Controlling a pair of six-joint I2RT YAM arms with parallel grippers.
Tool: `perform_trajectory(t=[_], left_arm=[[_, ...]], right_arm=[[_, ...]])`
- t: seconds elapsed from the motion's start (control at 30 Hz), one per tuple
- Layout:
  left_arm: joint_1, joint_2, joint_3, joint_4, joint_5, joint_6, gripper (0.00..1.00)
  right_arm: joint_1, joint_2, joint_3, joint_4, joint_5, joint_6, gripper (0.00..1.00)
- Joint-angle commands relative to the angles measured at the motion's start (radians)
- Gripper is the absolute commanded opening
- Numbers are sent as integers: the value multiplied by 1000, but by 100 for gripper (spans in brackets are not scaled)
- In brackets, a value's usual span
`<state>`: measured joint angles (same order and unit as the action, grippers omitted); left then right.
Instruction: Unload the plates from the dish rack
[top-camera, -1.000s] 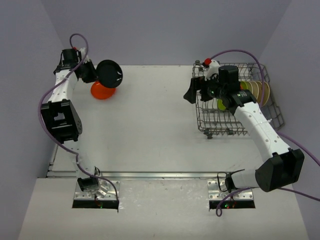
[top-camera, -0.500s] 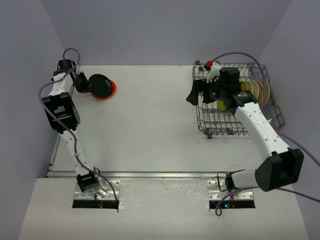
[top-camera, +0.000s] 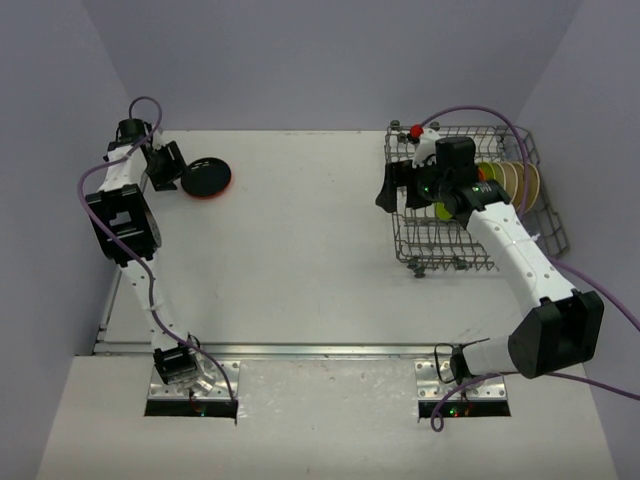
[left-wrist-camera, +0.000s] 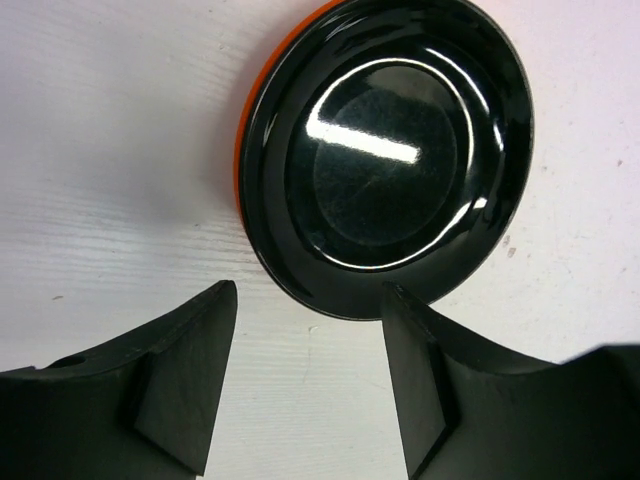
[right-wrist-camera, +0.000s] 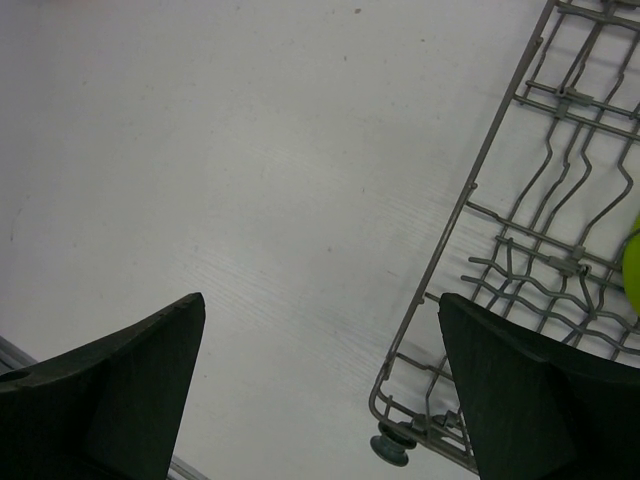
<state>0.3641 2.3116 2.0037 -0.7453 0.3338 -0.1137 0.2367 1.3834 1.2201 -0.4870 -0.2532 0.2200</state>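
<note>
A glossy black plate (top-camera: 207, 177) lies flat on an orange plate (left-wrist-camera: 243, 150) at the table's far left; only an orange rim shows beneath it. My left gripper (top-camera: 171, 170) sits just left of this stack, open, with bare table between its fingers (left-wrist-camera: 190, 370). The grey wire dish rack (top-camera: 412, 248) stands at the far right. Beige plates (top-camera: 522, 181) and a lime green plate (top-camera: 491, 172) stand upright in it, and another lime green piece (top-camera: 441, 210) shows beside my right wrist. My right gripper (top-camera: 388, 187) hovers wide open over the rack's left edge (right-wrist-camera: 470, 200), holding nothing.
Purple cables loop over both arms and the rack's far side. A red cable end on my right wrist shows at the rack's back left corner. A round foot (right-wrist-camera: 388, 447) marks its near corner. Grey walls close in behind and at both sides.
My left gripper has opened and let go of the black plate, which now lies flat on the orange one. The right arm has barely moved.
</note>
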Motion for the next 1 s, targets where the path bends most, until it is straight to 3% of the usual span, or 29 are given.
perform_trajectory(t=[0.0, 0.2, 0.3, 0.4, 0.47, 0.57, 0.77, 0.97], left_arm=[[-12, -72, 28, 1, -67, 78, 58], [-26, -189, -39, 7, -101, 148, 60], [-62, -350, -183, 108, -168, 190, 60], [-154, -528, -352, 214, -278, 258, 60], [-282, -672, -495, 283, -376, 321, 60], [-402, -770, -578, 329, -475, 343, 61], [-548, -846, -626, 336, -528, 330, 63], [-602, -863, -629, 334, -546, 325, 63]], right_arm=[[-5, -24, 27, 13, 82, -34, 99], [-15, -23, 37, 22, 326, -127, 95], [-54, 14, 48, 36, 434, -192, 79], [-110, 50, 57, 53, 474, -211, 73], [-143, 75, 60, 83, 513, -212, 68], [-171, 109, 67, 113, 552, -211, 62], [-207, 197, 109, 136, 587, -181, 47], [-229, 274, 149, 138, 578, -135, 44]])
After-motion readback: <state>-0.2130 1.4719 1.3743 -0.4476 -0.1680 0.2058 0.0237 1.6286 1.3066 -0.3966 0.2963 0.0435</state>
